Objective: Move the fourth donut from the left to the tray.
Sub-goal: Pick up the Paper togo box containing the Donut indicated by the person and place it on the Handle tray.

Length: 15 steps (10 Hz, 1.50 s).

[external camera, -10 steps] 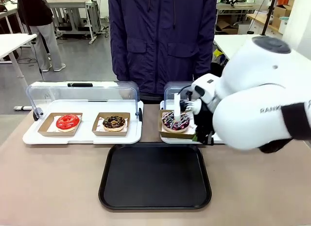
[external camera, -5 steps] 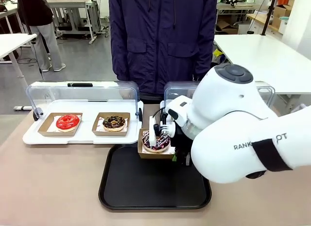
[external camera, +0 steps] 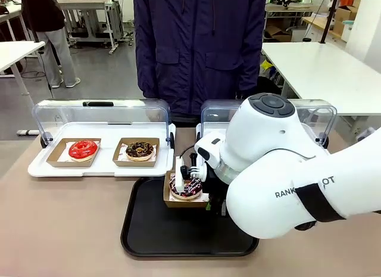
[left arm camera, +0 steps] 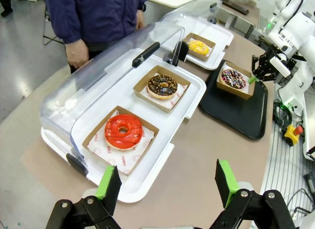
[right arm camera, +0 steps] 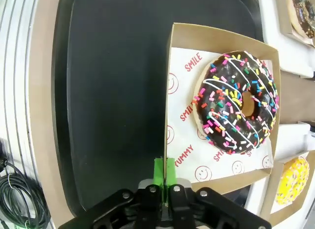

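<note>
Front cam: right gripper (external camera: 186,183) has the fourth donut (external camera: 186,187) over the tray (external camera: 149,229), near its far edge. Left wrist cam: left gripper (left arm camera: 167,182) spread wide, holding nothing, above the table by the red donut (left arm camera: 123,131). Right wrist cam: green pads (right arm camera: 164,172) pinched tight on the cardboard holder (right arm camera: 182,34) rim, black tray underneath.

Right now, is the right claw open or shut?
Shut: the right claw pinches the wall of the sprinkled donut's cardboard holder above the black tray.
</note>
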### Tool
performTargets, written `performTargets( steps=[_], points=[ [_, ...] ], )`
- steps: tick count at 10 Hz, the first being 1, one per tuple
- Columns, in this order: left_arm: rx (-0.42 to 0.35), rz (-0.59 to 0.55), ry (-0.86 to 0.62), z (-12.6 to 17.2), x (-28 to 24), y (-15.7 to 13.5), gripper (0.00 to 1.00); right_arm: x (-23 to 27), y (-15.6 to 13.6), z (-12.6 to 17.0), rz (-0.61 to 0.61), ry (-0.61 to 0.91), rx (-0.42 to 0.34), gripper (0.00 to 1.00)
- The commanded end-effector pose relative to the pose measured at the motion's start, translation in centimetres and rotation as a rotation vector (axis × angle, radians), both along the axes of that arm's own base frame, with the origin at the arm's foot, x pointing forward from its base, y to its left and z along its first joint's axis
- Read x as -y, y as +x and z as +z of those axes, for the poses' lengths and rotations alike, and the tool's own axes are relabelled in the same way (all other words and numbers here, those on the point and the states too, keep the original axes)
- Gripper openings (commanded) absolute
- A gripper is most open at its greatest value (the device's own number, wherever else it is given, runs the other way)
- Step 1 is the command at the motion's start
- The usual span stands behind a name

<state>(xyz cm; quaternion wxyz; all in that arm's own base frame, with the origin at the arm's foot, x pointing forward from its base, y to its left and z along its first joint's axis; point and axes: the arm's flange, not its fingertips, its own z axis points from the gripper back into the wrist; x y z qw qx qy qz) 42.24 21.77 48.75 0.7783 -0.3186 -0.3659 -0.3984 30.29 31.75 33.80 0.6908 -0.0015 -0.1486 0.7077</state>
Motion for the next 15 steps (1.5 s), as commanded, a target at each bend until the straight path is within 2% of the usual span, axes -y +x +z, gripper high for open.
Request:
performTargets(
  steps=[1, 8, 15],
  points=[
    [0.006, -0.006, -0.005, 0.2, 0.1, -0.1, 1.0, 3.9, -5.4, -1.6, -0.03, 0.033, -0.014, 0.02],
    [0.006, -0.006, -0.005, 0.2, 0.1, -0.1, 1.0, 4.3, -6.0, -3.0, -0.047, 0.003, -0.109, 0.02],
    [0.006, -0.006, -0.005, 0.2, 0.1, -0.1, 1.0, 4.9, -4.7, -4.4, -0.042, -0.003, -0.183, 0.02]
  ],
)
